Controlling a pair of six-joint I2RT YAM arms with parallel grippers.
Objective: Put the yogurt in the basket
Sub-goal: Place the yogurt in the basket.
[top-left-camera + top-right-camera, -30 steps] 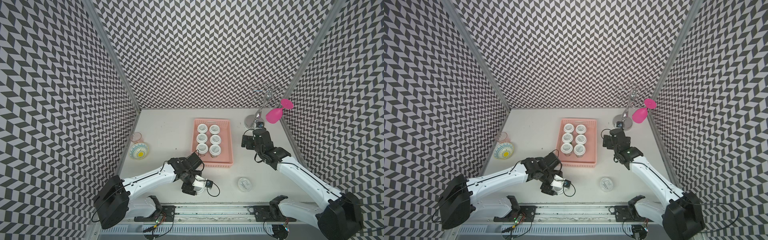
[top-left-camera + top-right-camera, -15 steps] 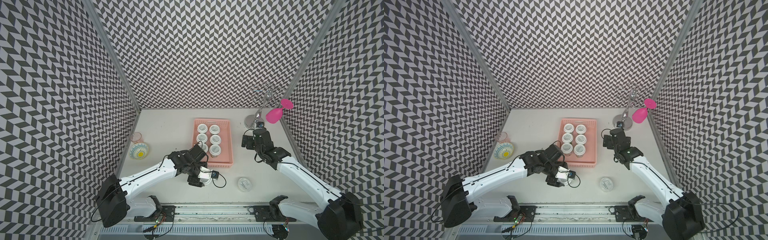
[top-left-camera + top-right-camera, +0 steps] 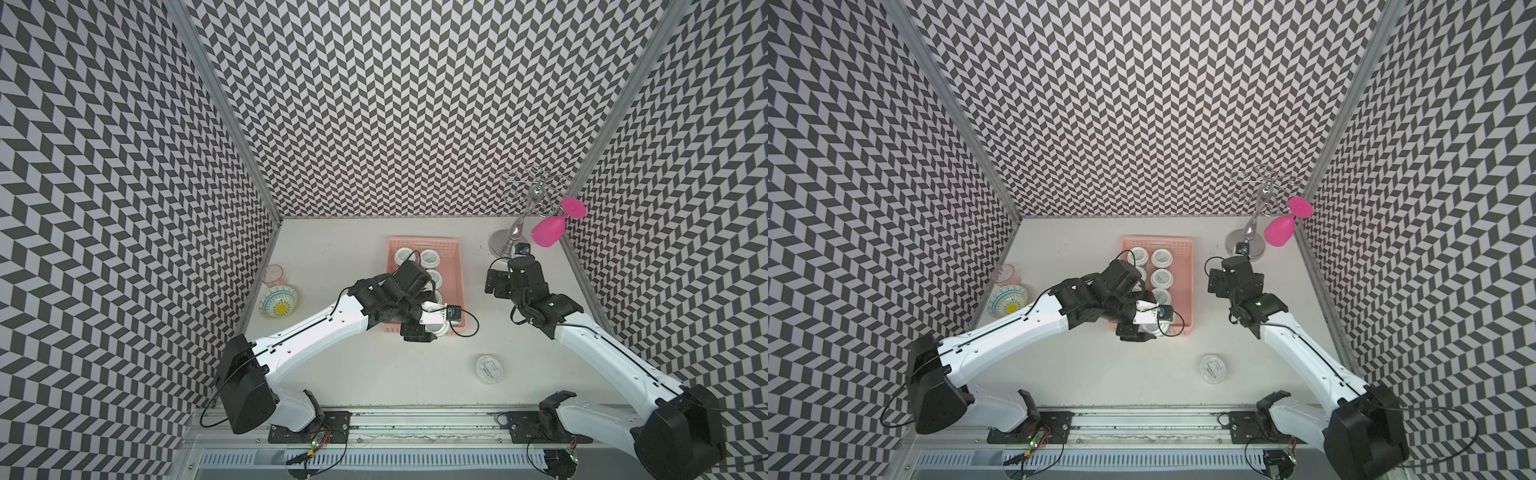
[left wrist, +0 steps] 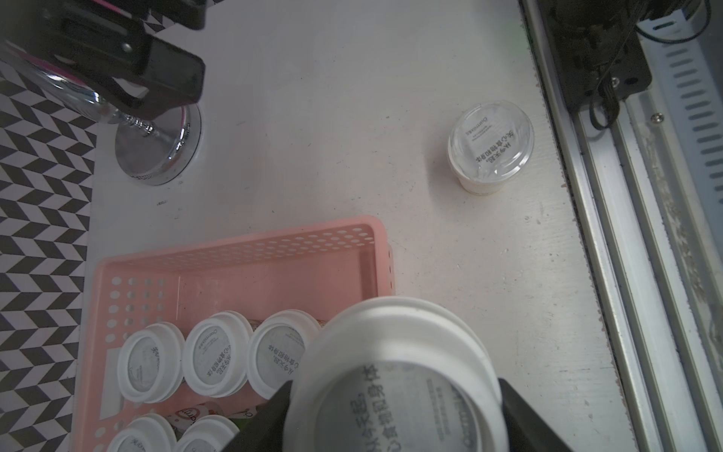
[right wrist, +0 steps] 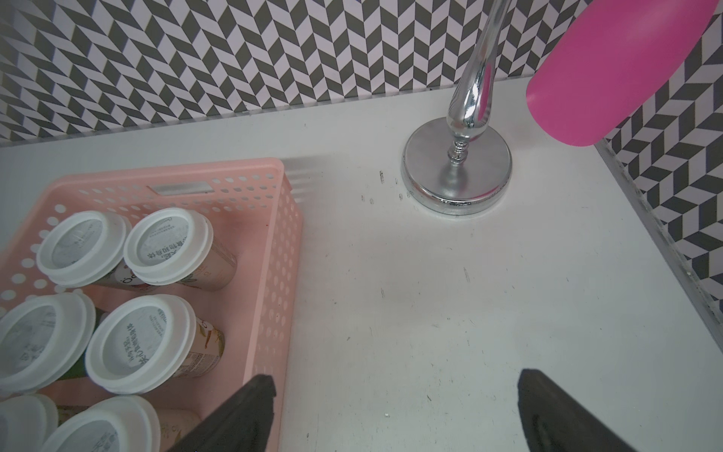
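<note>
**placing step, left arm.** the held cup (image 4: 391, 352) of yogurt is clamped in the left pincer (image 4: 395, 422), lid up, with a finger on each side below the lid rim. in both top views it hangs over the near end of the basket (image 3: 424, 242), about above the near wall. six cups (image 5: 168, 246) stand in the basket in two columns, along its left side and middle. the strip along its right wall is bare, and the floor under the held cup is hidden. one loose cup (image 3: 490, 369) stands on the table (image 3: 353, 374), near and right of the basket and well apart from it. the right pincer (image 5: 395, 415) hovers empty, jaws wide apart, right of the basket near the stand (image 3: 505, 249).

**to place well (a judgement):**
- carry the held cup farther in until its base clears the near wall.
- aim for bare floor beside the standing cups, never over their lids.
- hold it upright and descend straight. the cups look tall for their base, so a high or tilted release may topple one into its neighbours.
- part the jaws only once the base rests, then rise straight so no finger drags a lid.

the loose cup is left for a later pick.
</note>
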